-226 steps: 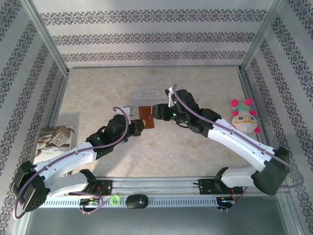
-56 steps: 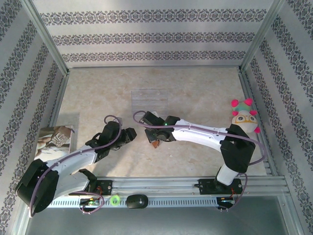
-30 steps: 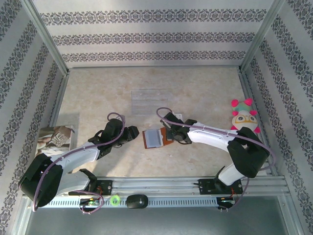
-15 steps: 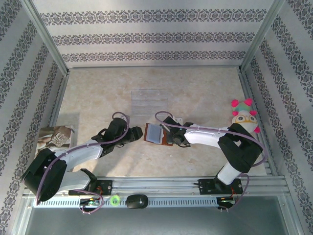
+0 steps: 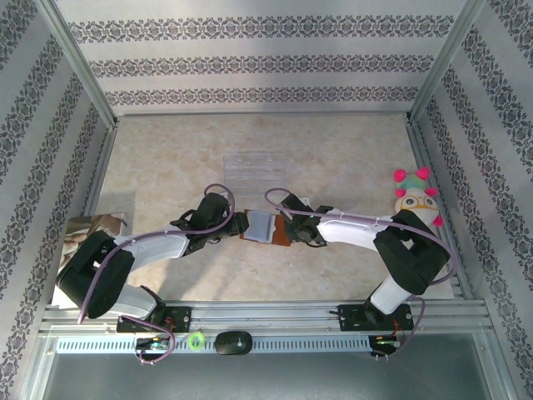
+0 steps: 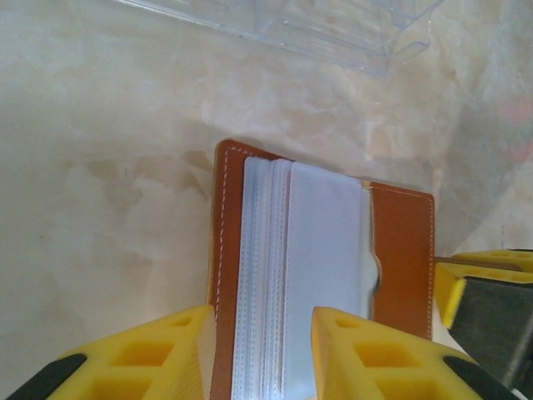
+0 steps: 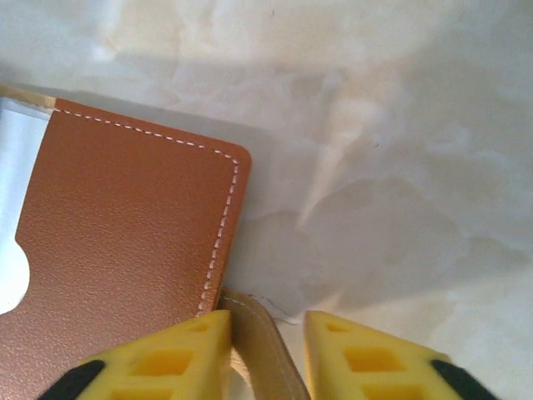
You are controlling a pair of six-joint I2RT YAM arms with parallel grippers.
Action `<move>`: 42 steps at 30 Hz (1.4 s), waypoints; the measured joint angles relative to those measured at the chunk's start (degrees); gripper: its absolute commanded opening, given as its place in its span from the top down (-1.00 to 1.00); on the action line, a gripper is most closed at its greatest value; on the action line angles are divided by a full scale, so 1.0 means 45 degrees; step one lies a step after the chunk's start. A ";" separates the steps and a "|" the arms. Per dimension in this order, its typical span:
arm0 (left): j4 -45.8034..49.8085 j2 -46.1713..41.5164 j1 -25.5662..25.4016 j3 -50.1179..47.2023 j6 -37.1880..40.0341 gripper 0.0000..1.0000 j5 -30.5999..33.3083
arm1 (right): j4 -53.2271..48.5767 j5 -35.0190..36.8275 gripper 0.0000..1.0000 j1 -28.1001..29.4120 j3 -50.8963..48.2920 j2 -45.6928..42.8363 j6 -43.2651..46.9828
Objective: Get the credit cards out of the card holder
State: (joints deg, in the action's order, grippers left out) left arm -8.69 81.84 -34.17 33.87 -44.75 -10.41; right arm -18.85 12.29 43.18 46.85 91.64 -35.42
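Note:
The card holder (image 5: 265, 227) is a brown leather wallet lying open and flat on the marble table, its pale grey-blue sleeves facing up (image 6: 321, 250). No credit cards show; whatever the sleeves hold is hidden. My left gripper (image 5: 239, 225) stands at the wallet's left end. Its yellow fingers are apart, straddling the stitched edge and the stack of sleeves (image 6: 260, 354). My right gripper (image 5: 289, 232) is at the wallet's right end (image 7: 125, 242). It is open, and the snap tab (image 7: 254, 350) lies loose between its fingers, against the left one.
A clear ridged plastic tray (image 5: 254, 172) lies just beyond the wallet (image 6: 333, 25). A plush toy (image 5: 416, 200) sits at the right wall and a printed booklet (image 5: 92, 233) at the left. Metal frame posts and patterned walls enclose the table.
My left gripper has moved right onto the wallet's left end, its jaws widening. My right gripper is less open than before, with the snap tab between its fingers. The wallet stays open and flat.

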 measured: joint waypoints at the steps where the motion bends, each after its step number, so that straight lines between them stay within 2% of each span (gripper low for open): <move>1: 0.0034 0.0039 0.0000 0.0024 0.0005 0.22 0.0039 | -0.0034 -0.0029 0.17 -0.0044 0.0005 -0.0219 0.0170; 5: 0.0058 0.0044 0.0000 0.0029 -0.0015 0.16 0.0029 | -0.0345 -0.0136 0.07 -0.0068 0.0175 -0.1399 0.0602; 12: 0.0019 0.0044 -0.0078 0.0024 -0.0151 0.16 -0.0087 | -0.1103 -0.0185 0.03 0.0024 0.1107 -0.3201 0.0986; 17: 0.0083 0.0039 -0.0335 0.0039 -0.0204 0.16 -0.0204 | -0.1404 -0.0685 0.02 0.0554 0.2205 -0.3390 0.1117; 21: 0.0690 -0.0408 -0.0277 0.0010 -0.0384 0.14 0.0389 | -0.1035 -0.1447 0.03 0.1171 0.3026 -0.2463 0.1005; 29: 0.1690 -0.3157 0.0486 -0.1059 -0.0539 0.10 0.1282 | -0.0612 -0.2628 -0.01 0.1710 0.4328 0.0826 0.0913; 37: 0.2759 -0.4289 0.0544 -0.1564 -0.0534 0.06 0.1729 | -0.1010 -0.1311 -0.24 0.1851 0.5003 0.3366 0.0792; 42: 0.3041 -0.4750 0.0763 -0.1729 -0.0529 0.06 0.1802 | -0.1297 -0.0461 -0.44 0.2380 0.5537 0.4080 0.1030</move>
State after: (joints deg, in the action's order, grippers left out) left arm 4.99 60.47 -30.74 26.09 -47.13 -2.31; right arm -24.69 10.22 53.89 71.77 110.00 -30.79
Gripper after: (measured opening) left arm 0.472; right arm 0.691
